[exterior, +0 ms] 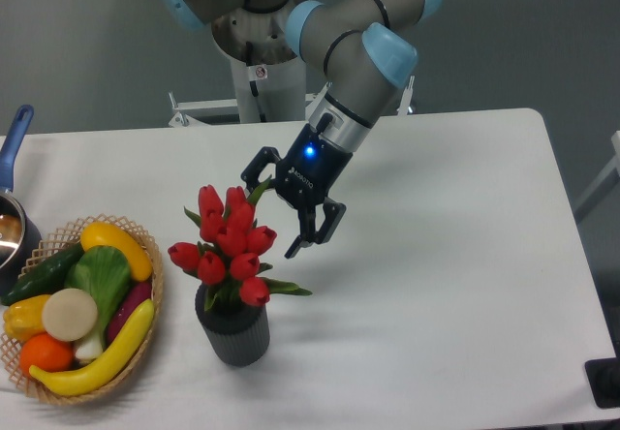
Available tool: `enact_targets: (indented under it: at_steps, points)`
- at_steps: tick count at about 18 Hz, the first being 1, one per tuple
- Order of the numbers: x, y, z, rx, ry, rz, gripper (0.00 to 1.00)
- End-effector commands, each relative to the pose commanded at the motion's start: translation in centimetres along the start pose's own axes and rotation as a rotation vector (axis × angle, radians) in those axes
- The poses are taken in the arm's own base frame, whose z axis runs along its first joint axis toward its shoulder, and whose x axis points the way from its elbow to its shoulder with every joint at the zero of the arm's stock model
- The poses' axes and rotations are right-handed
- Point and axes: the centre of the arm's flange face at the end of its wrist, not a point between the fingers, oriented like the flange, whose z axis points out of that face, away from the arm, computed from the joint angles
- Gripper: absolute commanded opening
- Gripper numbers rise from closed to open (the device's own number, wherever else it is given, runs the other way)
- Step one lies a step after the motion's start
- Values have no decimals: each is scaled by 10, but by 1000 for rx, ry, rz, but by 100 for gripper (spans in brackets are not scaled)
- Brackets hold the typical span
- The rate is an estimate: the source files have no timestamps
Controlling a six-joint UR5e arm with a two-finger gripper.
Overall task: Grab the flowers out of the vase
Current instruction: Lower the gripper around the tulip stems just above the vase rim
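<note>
Flowers [231, 241] sit upright in the vase [233, 327], near-left part of the table [455, 285], just right of the wicker basket [145, 338] w/ fruit & veg. Gripper [274, 216] hangs tilted just right of the upper blooms, fingers spread wide, nothing between them, no contact visible. Judged approx. early stage: approach only; closing on the bunch, gripping & lifting it clear of the vase are all left.
</note>
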Motion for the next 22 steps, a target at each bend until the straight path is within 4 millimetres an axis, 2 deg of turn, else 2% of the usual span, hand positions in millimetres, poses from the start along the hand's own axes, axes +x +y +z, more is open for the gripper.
enact_targets:
  at_steps: [3,13,22]
  points:
    - [-2,-11,8,10,15,14,100]
    - [-6,-17,33,26,58,29,100]
    - [-12,-23,47,57,86,36,100]
